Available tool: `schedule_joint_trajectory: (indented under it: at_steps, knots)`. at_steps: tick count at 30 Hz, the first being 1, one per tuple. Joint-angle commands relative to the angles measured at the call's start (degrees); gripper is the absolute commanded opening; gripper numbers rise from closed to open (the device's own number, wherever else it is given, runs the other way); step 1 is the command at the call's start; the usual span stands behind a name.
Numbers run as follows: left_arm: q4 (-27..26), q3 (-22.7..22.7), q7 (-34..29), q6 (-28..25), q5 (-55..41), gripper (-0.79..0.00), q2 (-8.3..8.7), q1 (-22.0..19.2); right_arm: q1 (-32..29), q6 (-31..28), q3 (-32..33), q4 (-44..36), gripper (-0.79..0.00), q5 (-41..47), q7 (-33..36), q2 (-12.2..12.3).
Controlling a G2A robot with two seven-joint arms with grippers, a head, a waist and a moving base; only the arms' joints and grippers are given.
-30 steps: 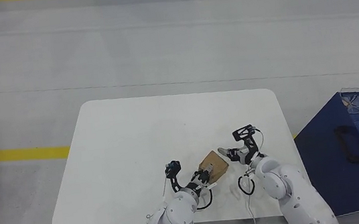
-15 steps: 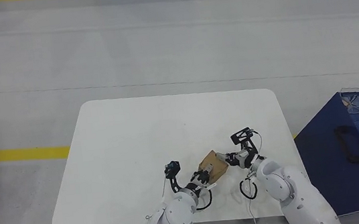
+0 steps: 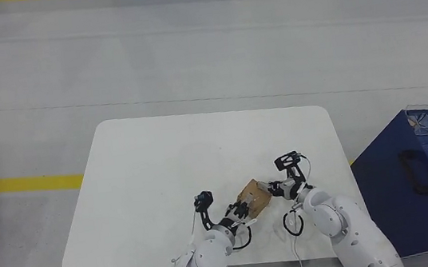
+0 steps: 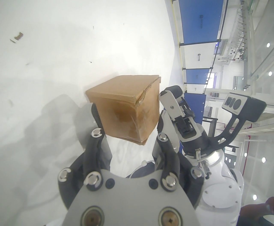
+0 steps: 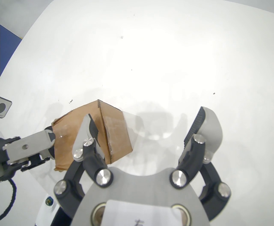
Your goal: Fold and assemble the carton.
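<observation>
A small brown carton [image 3: 254, 195] sits folded into a box shape near the front edge of the white table [image 3: 161, 164]. In the left wrist view the carton [image 4: 126, 109] lies between the two dark fingers of my left gripper [image 4: 128, 119], which is opening. My left gripper [image 3: 243, 207] comes at it from the near side. My right gripper [image 5: 145, 113] is open. One of its fingers [image 5: 90, 128] rests against the seamed face of the carton [image 5: 115, 132], and the other stands off over bare table. My right gripper [image 3: 275, 187] is at the carton's right.
A dark blue cabinet [image 3: 421, 180] stands just off the table's right edge, with a clear holder [image 3: 425, 117] on it. A small brown scrap [image 4: 18, 36] lies on the table beyond the carton. The far and left parts of the table are open.
My right gripper has moved left from a short way off until one finger meets the carton. The left gripper is opening and has shifted only slightly.
</observation>
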Motion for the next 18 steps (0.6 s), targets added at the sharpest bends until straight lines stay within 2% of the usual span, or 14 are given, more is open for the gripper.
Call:
schedule_joint_trajectory:
  at_steps: [1, 4, 11, 15, 18]
  knots:
    - [-1.3, 0.1, 1.0, -2.0, 1.2, 0.000, 0.19, 0.8, -0.1, 0.4, 0.5, -0.1, 0.000, 0.4, -0.6, 0.0]
    - [-3.7, 0.8, 2.2, -7.1, 6.9, 0.000, 0.84, 2.2, -0.3, 1.3, 2.0, -0.4, 0.000, 1.7, -1.8, 0.2]
    - [-7.0, 2.1, 6.2, -12.3, 27.9, 0.000, 2.70, 4.0, 2.6, 2.4, 0.9, 2.5, 0.000, -0.6, 0.7, 0.1]
    - [-6.5, 3.3, 2.1, -12.7, 41.7, 0.000, 3.67, 2.0, 6.2, 1.7, -1.4, 6.6, 0.000, -0.3, 2.1, -0.4]
    - [-7.7, 4.3, -2.3, -11.1, 49.5, 0.000, 4.13, 1.5, 8.7, 1.0, -3.9, 9.3, 0.000, -2.0, 2.5, -0.8]
